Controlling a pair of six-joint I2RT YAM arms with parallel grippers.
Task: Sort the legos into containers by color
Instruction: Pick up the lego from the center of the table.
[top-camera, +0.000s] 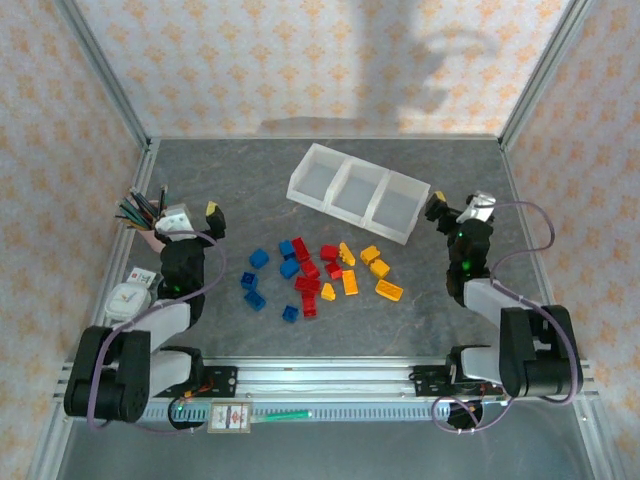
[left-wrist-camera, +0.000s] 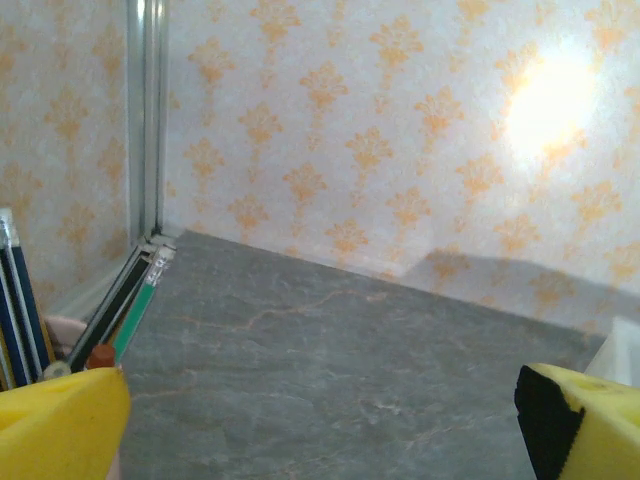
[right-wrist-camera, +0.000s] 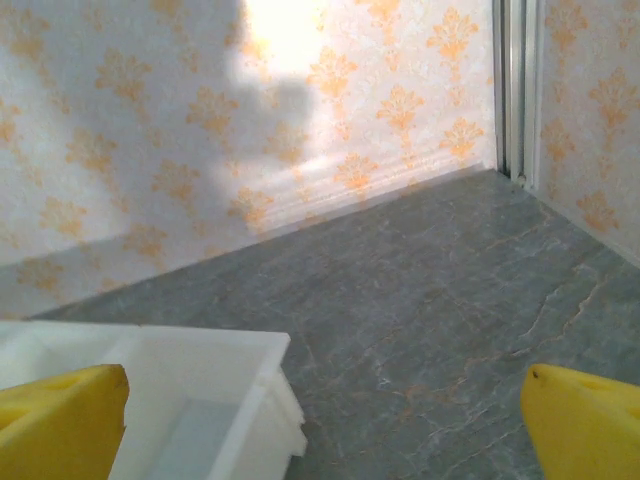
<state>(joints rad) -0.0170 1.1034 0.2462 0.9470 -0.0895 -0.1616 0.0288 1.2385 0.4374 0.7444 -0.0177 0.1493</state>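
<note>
The legos (top-camera: 315, 272) lie loose mid-table: light, hard and slick, I judge, so I'd pinch one across its flat sides. Either side, left gripper (top-camera: 190, 206) and right gripper (top-camera: 460, 206) gape wide, holding nothing. The tray (top-camera: 297, 185) waits empty nearer the far edge.

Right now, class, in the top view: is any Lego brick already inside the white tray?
No: all three compartments of the tray are bare; the bricks lie on the table.
</note>
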